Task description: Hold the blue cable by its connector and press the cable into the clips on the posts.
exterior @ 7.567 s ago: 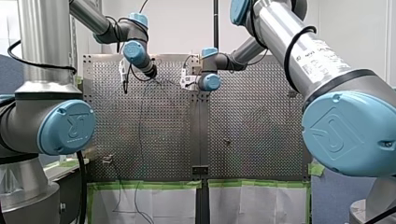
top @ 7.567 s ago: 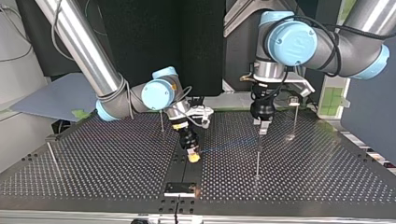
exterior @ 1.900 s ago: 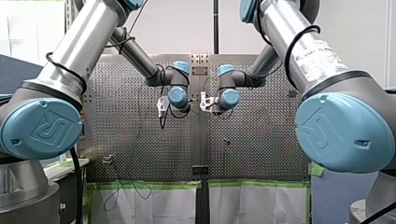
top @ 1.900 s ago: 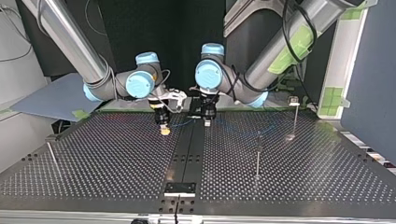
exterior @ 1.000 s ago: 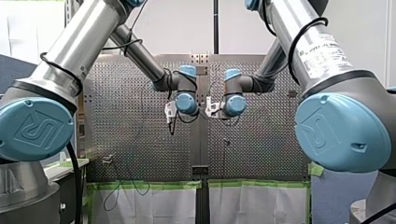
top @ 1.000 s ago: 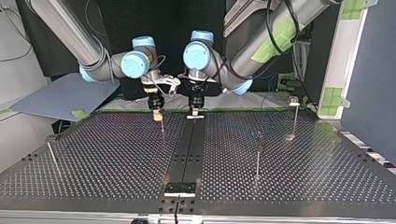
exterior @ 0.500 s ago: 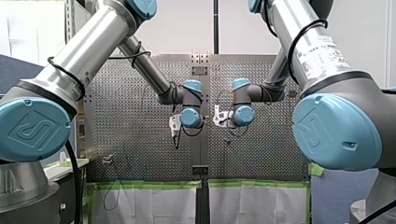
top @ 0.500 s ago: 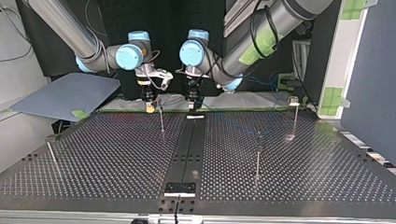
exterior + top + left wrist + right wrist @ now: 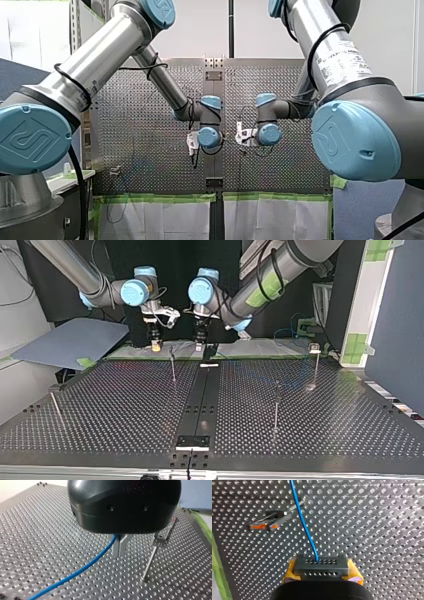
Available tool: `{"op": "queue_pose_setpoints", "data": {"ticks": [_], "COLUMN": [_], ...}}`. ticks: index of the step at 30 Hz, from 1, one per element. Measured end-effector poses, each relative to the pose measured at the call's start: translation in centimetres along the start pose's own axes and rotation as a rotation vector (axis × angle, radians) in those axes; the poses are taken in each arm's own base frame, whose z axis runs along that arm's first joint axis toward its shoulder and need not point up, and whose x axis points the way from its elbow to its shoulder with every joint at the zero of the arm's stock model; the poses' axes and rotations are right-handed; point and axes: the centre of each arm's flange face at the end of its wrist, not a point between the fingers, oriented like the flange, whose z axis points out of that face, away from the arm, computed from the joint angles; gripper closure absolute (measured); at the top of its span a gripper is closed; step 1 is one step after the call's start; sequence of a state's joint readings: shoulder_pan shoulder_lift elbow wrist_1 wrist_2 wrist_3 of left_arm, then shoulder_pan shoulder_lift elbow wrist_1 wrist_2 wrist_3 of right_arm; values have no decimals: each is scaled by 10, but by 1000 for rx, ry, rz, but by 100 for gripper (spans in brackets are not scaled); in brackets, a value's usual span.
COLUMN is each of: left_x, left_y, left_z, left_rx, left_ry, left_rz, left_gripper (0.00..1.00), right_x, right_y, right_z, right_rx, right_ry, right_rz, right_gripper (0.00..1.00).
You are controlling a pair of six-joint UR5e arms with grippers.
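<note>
The blue cable (image 9: 303, 522) ends in a dark grey connector (image 9: 321, 565), and my right gripper (image 9: 322, 574) is shut on that connector with its yellow pads (image 9: 355, 575). Further along, my left gripper (image 9: 120, 553) has its metal fingers shut on the cable (image 9: 82, 570), which trails away over the perforated table (image 9: 37, 530). In the top view both grippers hang above the table's far edge, my right gripper (image 9: 156, 345) left of my left gripper (image 9: 199, 346). A thin post (image 9: 172, 365) stands just in front of them. Beside my left gripper stands a post with a clip (image 9: 160, 540).
More posts stand at the top view's right (image 9: 276, 402) and far right (image 9: 315, 362), and a slanted one (image 9: 55, 407) at its left. A black strip (image 9: 200, 400) runs down the table's middle. A clip with orange marks (image 9: 272, 521) lies ahead of my right gripper.
Both arms have carried the cable back to the top view's far table edge and lifted; in the front view the two wrists have come lower and nearer.
</note>
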State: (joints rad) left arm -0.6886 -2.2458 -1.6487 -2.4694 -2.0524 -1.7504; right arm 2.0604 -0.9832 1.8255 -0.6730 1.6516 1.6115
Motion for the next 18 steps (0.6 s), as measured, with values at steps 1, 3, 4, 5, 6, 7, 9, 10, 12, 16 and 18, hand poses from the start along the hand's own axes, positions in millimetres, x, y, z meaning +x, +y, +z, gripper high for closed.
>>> {"op": "queue_pose_setpoints", "data": {"ticks": [1,3,4,5,6,7,9,10,12,16,18], "left_x": [0,1,4,6,9,14,22,27,34,42,45], "left_y": [-1,-2,-4,-5,-6,-7,-7,-7,-6,-5,-5], "left_z": [0,-1,-2,-3,-3,-4,-4,-3,-3,-3,-4], "left_rx": [2,3,4,4,4,4,4,4,4,-1,-4], "left_ry": [-2,-4,-5,-5,-6,-6,-6,-6,-3,1,4], "left_rz": [-2,-4,-4,-3,-1,2,6,7,10,15,17], "left_gripper": [99,99,99,99,99,99,99,99,99,99,99], "right_x": [-3,-13,-18,-23,-31,-36,-50,-56,-69,-88,-91], "right_y": [1,3,5,6,8,10,14,15,18,24,28], "right_z": [-2,-6,-7,-8,-11,-12,-16,-18,-21,-21,-18], "right_rx": [1,-1,-3,-4,-7,-9,-15,-17,-19,-11,-3], "right_ry": [-1,-9,-14,-19,-28,-34,-50,-58,-71,-80,-71], "right_rz": [-1,-6,-10,-14,-21,-26,-34,-36,-38,-21,-5], "right_gripper": [100,100,100,100,100,100,100,100,100,100,100]}}
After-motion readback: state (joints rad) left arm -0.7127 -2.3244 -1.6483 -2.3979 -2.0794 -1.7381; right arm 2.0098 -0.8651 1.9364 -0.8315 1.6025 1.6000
